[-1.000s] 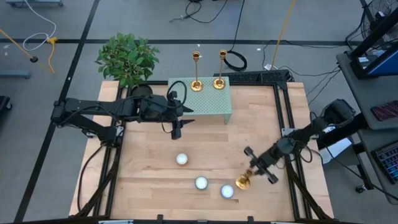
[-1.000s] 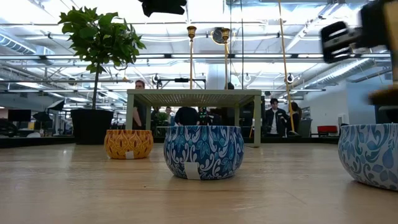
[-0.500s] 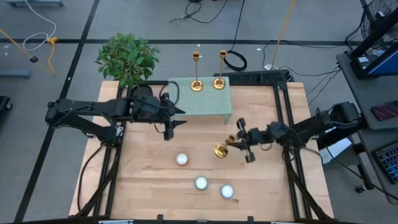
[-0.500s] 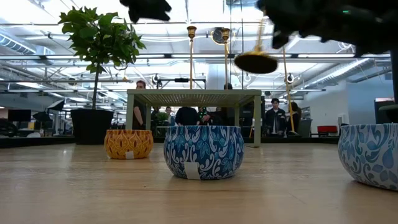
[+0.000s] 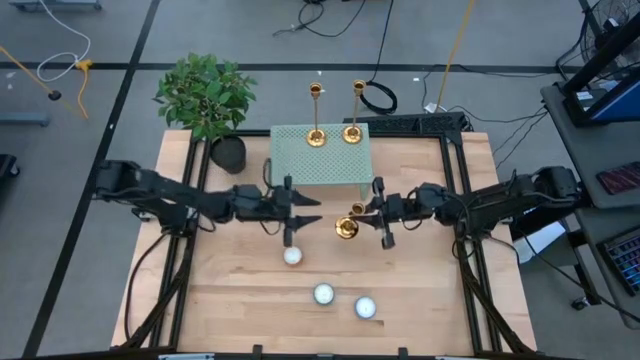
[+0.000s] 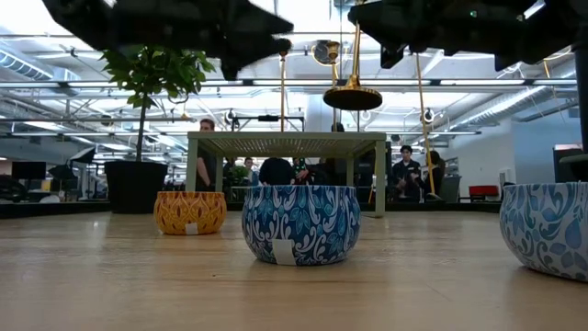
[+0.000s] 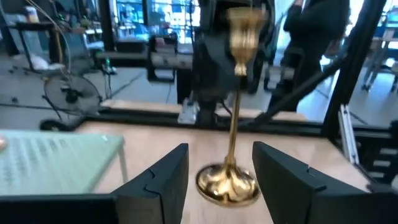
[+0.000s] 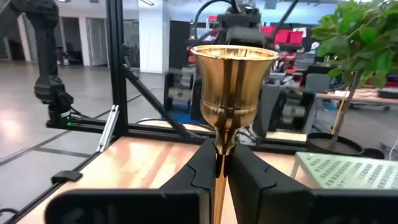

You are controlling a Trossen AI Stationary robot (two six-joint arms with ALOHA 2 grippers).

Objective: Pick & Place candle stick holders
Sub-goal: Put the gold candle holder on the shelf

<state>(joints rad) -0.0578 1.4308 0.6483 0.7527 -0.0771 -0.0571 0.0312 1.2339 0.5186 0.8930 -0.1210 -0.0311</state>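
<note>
Two gold candle stick holders (image 5: 316, 135) (image 5: 352, 130) stand by their bases on the far edge of a green mesh stand (image 5: 320, 170). The third holder (image 5: 347, 226) is held upright in the air by my right gripper (image 5: 370, 212), in front of the stand; the low view shows its base (image 6: 352, 97) well above the table. My left gripper (image 5: 306, 210) is open and empty just left of it. In the left wrist view (image 7: 221, 149) the open fingers frame the holder (image 7: 233, 124) without touching it. My right gripper pinches the thin stem (image 8: 221, 163) between its two fingers, just under the holder's cup (image 8: 233, 78). The fingers lie level, coming from the table's right side, across the stem. The holder stands upright in the hold, lifted clear, its base hanging below.
Three glowing candles in patterned tins sit on the near half of the table (image 5: 292, 256) (image 5: 323, 294) (image 5: 365, 307); the low view shows them as a blue tin (image 6: 300, 223), an orange tin (image 6: 189, 212) and another blue tin (image 6: 547, 228). A potted plant (image 5: 205, 92) stands at the far left corner.
My right gripper has carried the third holder from the near right of the table up and toward the left and far side, to just in front of the stand; the holder has come from tilted to upright. My left gripper has moved off the stand toward the near edge and the holder.
</note>
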